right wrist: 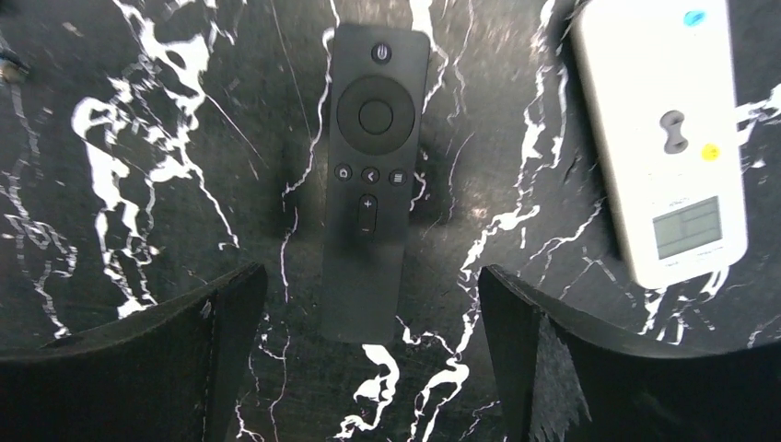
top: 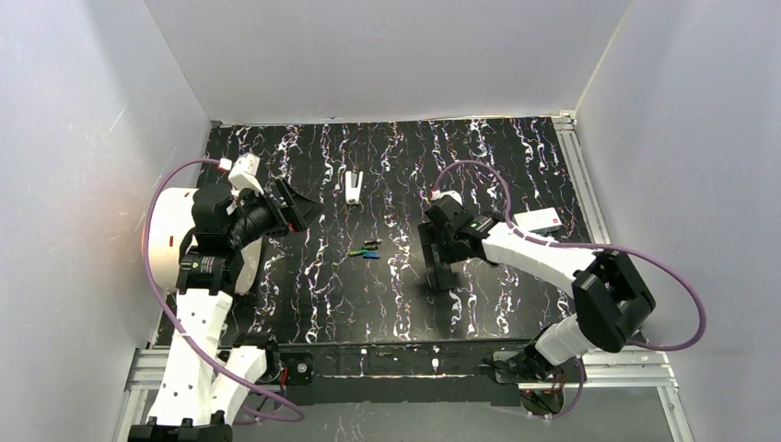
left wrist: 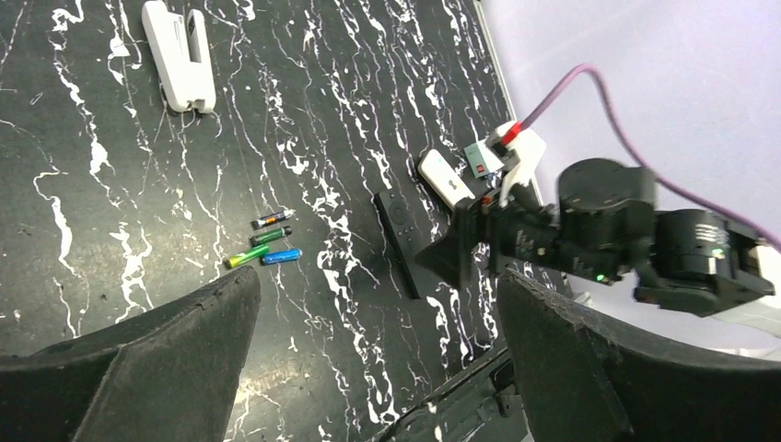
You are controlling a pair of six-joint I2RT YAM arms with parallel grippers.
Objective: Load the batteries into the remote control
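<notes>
Up in the top view, the tiny thin batteries [top: 368, 249] lie close together in the middle of the black table with white streaks [top: 304, 304]. The left gripper [top: 299, 210] hangs off to the left, well apart from them. The right gripper [top: 440, 267] points down near their right side.

Next, the left wrist view shows four little cells lying flat, side by side: one black with an orange end, one dark green, one bright green and one blue. The left gripper's fingers stand wide apart and hold nothing. I think each cell is light, hard, smooth and round, so it can roll or slip. Pinching one across its middle looks best. The flat black plastic remote control [left wrist: 401, 241] lies near them, below the right gripper.

Last, the right wrist view shows the remote with its buttons facing up. It lies between the right gripper's wide-apart fingers, and they do not touch it. It looks thin, stiff and light, so its two long edges seem the place to grab. I cannot see a battery door.
</notes>
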